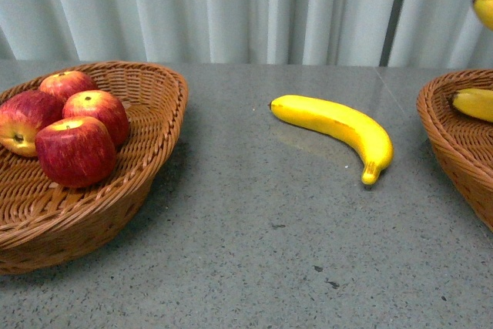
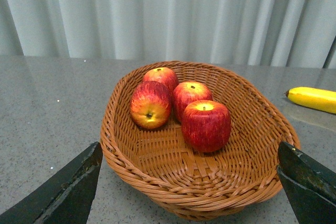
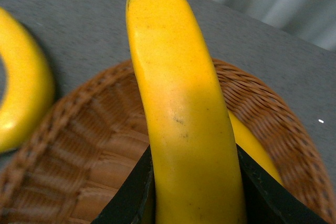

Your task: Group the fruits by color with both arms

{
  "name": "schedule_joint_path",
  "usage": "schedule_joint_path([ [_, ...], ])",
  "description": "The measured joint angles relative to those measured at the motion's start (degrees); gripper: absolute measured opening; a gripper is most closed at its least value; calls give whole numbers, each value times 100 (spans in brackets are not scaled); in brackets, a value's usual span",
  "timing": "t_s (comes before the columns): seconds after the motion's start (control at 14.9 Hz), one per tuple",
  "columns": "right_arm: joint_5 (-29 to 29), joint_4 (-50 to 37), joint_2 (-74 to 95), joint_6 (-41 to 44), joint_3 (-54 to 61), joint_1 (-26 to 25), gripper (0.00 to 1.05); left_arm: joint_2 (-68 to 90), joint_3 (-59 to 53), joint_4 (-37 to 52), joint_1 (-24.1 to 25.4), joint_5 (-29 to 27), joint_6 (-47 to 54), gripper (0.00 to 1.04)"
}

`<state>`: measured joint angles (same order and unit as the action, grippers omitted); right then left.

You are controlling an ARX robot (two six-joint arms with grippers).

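Banana [image 3: 178,103] in right claw [image 3: 191,187], over basket [image 3: 89,150]

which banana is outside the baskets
The middle banana, on the table; a second banana lies in the right basket, a third banana is in the right gripper.

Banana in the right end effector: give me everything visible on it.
The held banana is bright yellow, smooth, faintly brown-specked, with a dark far tip. The right end effector's black fingers clamp its sides; it points away from the wrist camera, above a wicker basket that holds a second banana. Whether it touches them is unclear. The front view shows only its end, at the upper right edge.
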<state>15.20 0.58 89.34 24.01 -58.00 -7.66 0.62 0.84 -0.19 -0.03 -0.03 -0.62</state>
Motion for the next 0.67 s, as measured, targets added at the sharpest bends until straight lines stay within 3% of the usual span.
schedule_joint_path([
  [0.13, 0, 164, 48, 382, 190, -411, 33, 0, 0, 0, 0, 2, 2, 98],
  [0.27, -13, 177, 103, 535, 330, -479, 34, 0, 0, 0, 0, 2, 0, 98],
  [0.47, 74, 94, 66, 540, 341, -417, 70, 0, 0, 0, 0, 0, 2, 98],
  [0.6, 271, -177, -111, 205, 199, -52, 94, 0, 0, 0, 0, 2, 2, 98],
  [0.67, 461, -420, -181, -103, 15, 256, 100, 0, 0, 0, 0, 2, 0, 98],
])
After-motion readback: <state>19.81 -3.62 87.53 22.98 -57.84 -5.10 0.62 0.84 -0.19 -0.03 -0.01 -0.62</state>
